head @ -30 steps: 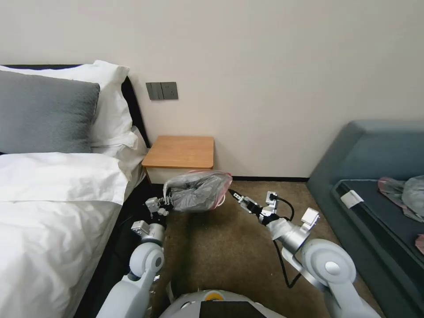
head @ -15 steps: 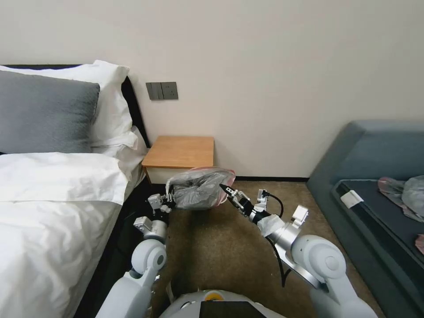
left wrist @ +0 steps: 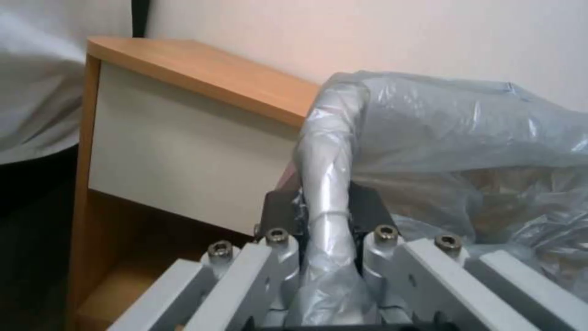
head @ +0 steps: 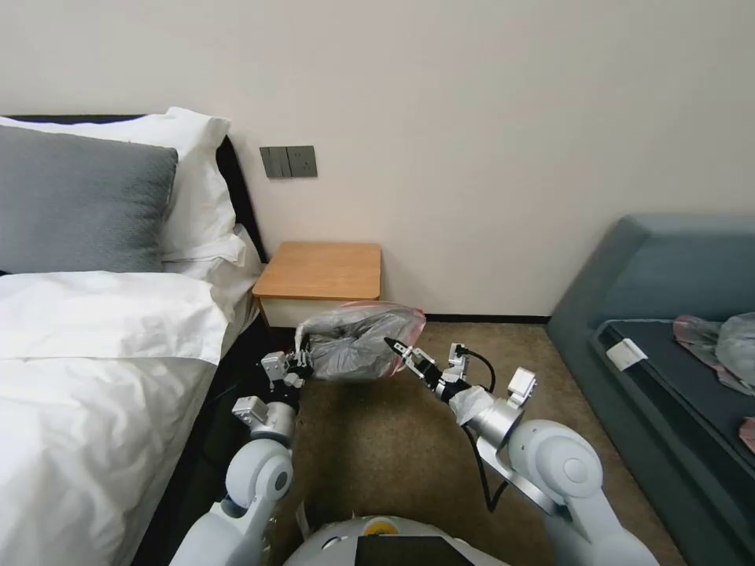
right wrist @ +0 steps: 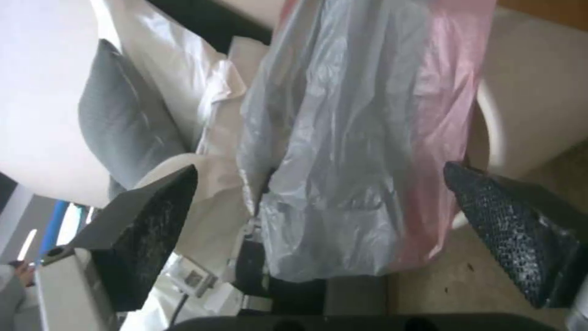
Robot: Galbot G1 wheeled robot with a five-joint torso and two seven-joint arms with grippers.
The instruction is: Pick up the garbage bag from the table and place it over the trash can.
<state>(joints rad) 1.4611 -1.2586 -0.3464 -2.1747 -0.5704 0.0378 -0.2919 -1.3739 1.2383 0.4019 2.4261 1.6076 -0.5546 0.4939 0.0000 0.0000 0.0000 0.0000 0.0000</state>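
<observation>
Meanwhile, thin translucent grey plastic garbage bag (head: 358,343) with pink edge hangs stretched above carpet, just before small wooden worktop (head: 321,271). Left end effector (head: 300,363) clamped on bag's twisted left end; left wrist view confirms film pinched between fingers. Right end effector (head: 395,347) at bag's right end, jaws spread wide, empty. Bag's long axis runs between arms. Right wrist view reveals grey pillow and white bedding behind film.
</observation>
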